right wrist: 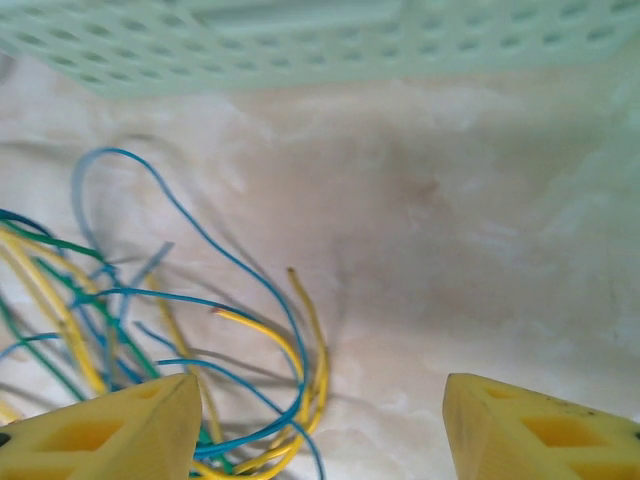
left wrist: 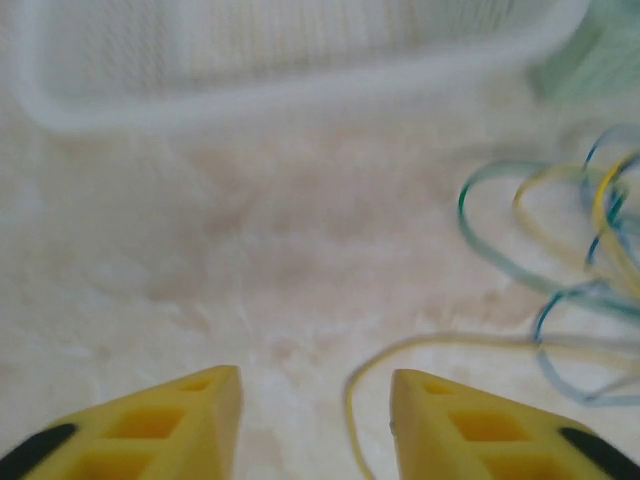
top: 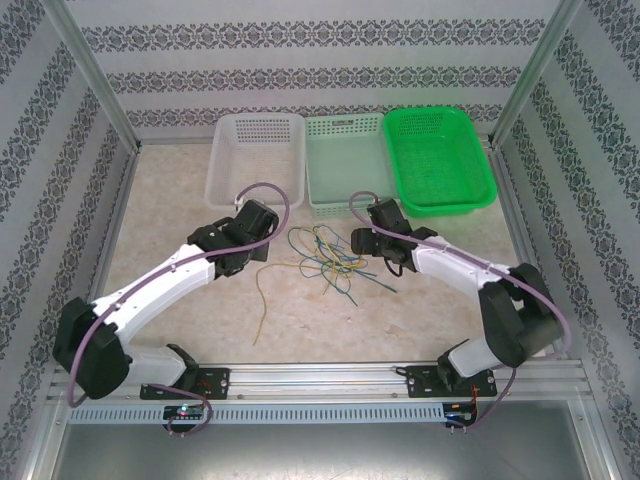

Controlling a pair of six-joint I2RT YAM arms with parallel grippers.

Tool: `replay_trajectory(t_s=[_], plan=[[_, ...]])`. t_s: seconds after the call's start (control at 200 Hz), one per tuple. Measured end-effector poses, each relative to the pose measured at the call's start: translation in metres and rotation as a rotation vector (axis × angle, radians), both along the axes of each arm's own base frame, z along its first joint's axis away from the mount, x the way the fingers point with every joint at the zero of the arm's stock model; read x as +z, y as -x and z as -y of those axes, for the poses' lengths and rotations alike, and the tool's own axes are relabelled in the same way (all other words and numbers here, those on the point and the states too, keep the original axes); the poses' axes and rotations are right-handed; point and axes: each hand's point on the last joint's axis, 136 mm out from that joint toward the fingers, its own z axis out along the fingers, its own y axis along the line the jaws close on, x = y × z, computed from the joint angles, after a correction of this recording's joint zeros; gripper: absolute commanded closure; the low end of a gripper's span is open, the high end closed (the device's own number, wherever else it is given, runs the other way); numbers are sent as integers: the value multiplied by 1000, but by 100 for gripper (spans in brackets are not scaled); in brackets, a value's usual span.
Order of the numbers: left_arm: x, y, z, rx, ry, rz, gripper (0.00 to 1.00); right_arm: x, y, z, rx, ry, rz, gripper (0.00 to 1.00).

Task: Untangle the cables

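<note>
Entry one, left gripper (left wrist: 315, 390): standing open, gripping nothing, its finger bases running off the bottom edge. A yellow strand (left wrist: 350, 400) is curving over the counter (left wrist: 250, 280) under the gap, nearer the right-hand finger, and is leaving the frame below. This view is blurring heavily. The cables (left wrist: 590, 250) are lying ahead and to the right, cut by the right edge.

Entry two, right gripper (right wrist: 320, 395): standing wide apart, empty. The cables are lying to its left, some loops passing behind the left fingertip, with the heap cut by the left and bottom edges.

Overhead, the tangle is lying between both grippers.
</note>
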Motion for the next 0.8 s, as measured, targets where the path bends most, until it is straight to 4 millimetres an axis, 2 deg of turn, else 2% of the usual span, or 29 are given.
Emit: replay_trajectory(t_s=[0.06,0.165,0.365,0.5,0.634,0.739,0.804], plan=[[-27,7,-1,23,22,-88,46,11,1,-2,7,-14,27,31],[-62,17,5,48,55,-216,45,23,2,-3,13,-29,56,31],[-109,34,16,78,88,-393,48,24,6,-2,15,-32,59,30],[-126,46,12,110,81,-446,49,16,11,1,15,-19,37,30],[-132,51,9,134,90,-450,53,12,14,3,18,-11,27,30],[-133,50,12,139,107,-446,62,11,14,3,21,-7,24,30],[-133,49,13,139,113,-445,73,11,15,3,24,-4,25,30]])
